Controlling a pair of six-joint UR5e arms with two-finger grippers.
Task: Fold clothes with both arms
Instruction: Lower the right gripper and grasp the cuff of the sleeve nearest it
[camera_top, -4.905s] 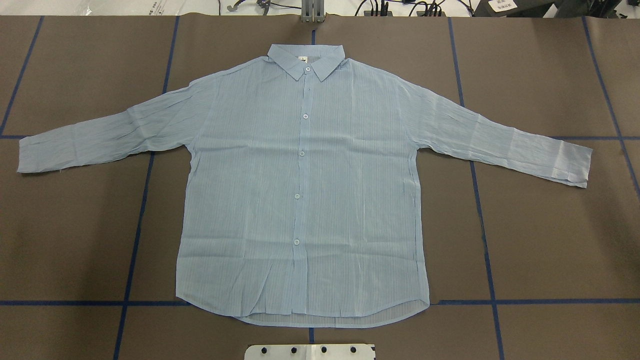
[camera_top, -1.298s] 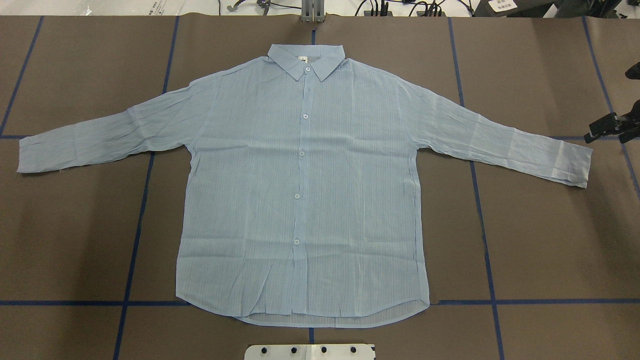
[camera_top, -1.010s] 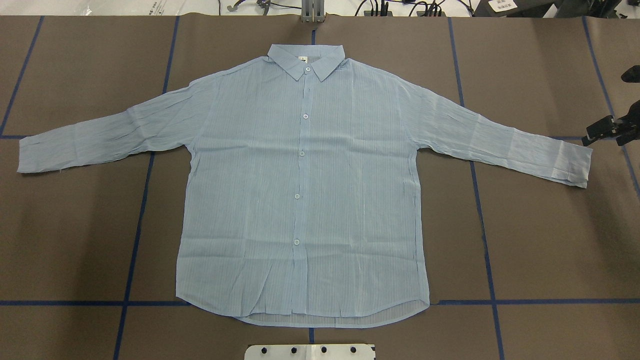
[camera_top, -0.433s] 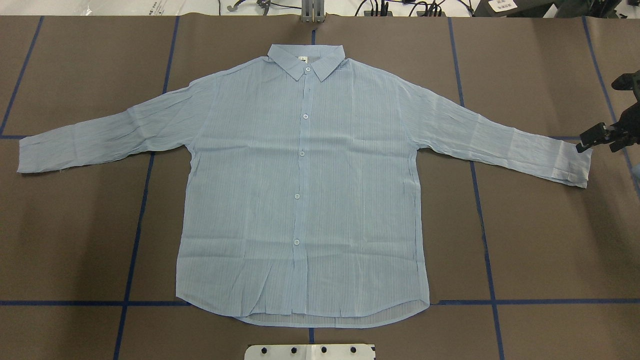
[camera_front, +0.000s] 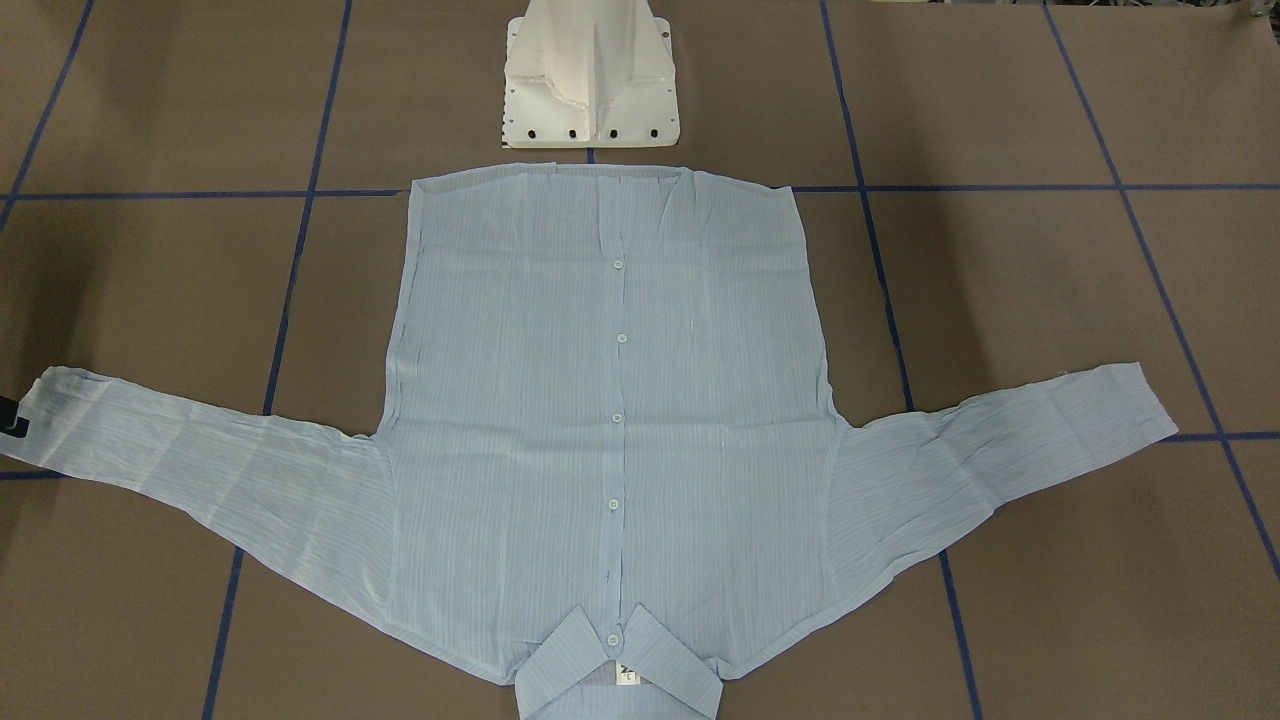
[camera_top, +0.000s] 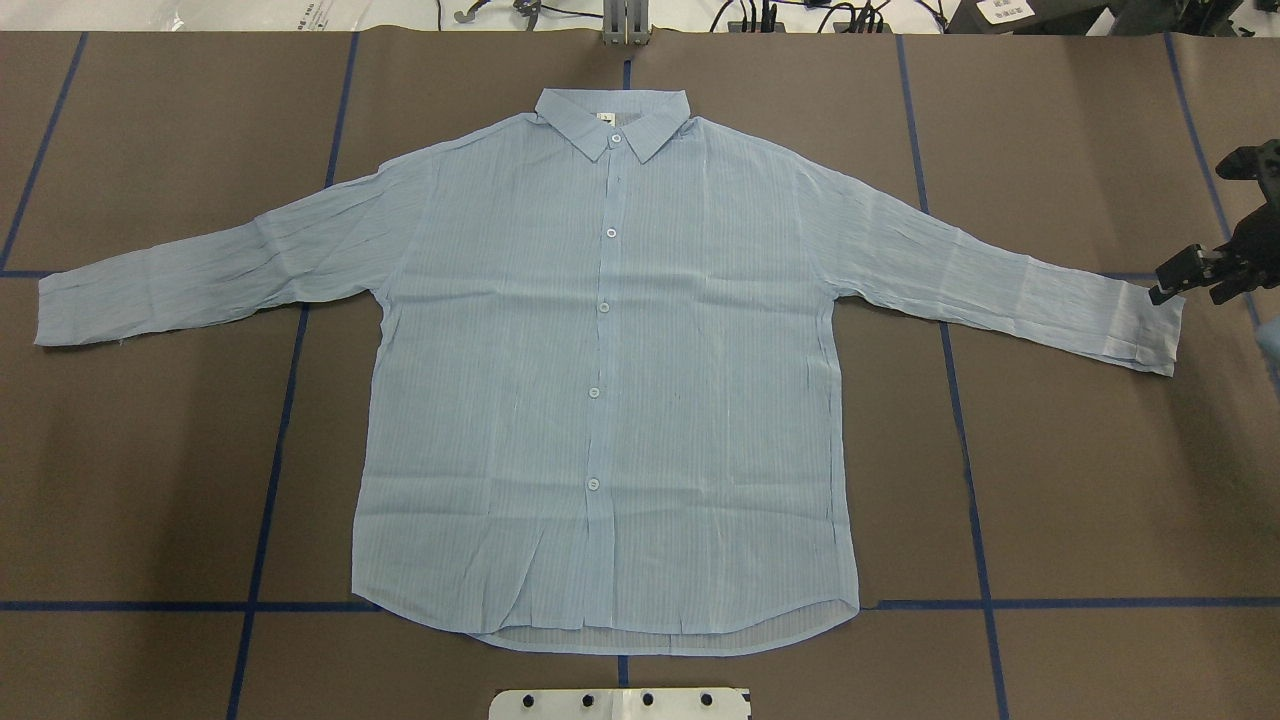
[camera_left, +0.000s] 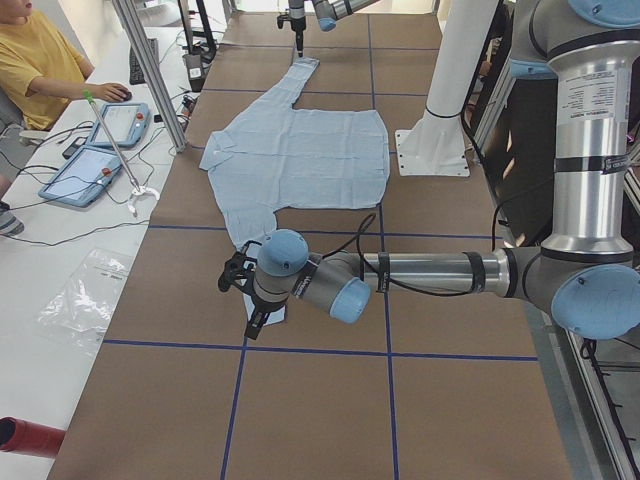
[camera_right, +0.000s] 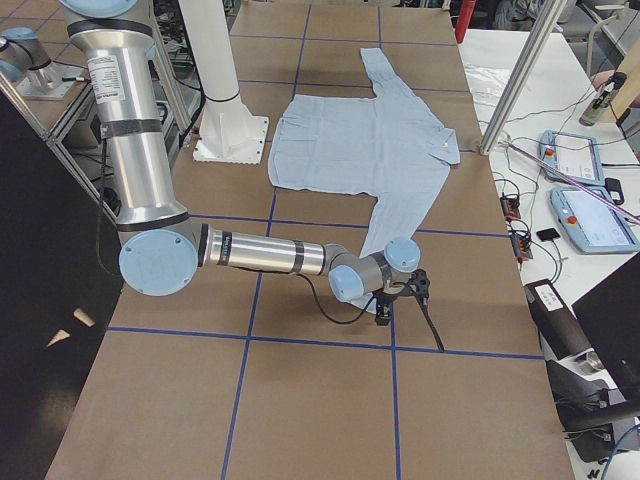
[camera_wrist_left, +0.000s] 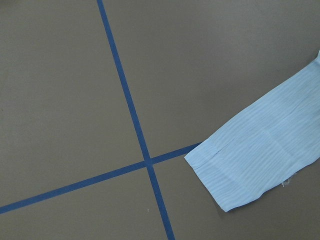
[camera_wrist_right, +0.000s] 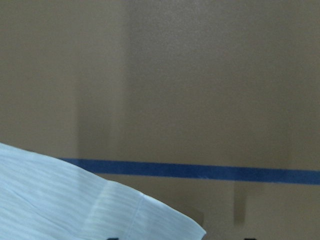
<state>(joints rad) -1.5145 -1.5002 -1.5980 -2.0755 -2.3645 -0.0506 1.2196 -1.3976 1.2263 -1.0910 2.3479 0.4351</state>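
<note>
The light blue striped shirt lies flat and buttoned, front up, with both sleeves spread and the collar at the far edge; it also shows in the front view. My right gripper hangs open at the end of the cuff on the right, one fingertip at the cuff's far corner. The right wrist view shows that cuff at lower left. My left gripper shows only in the exterior left view, just beyond the left cuff; it is open.
The white pedestal base stands at the near edge by the hem. Blue tape lines grid the brown table cover. An operator sits with tablets beyond the far edge, where cables and a metal post lie.
My right gripper came in from the right edge and moved left and nearer, up to the right cuff. The shirt has not moved.
</note>
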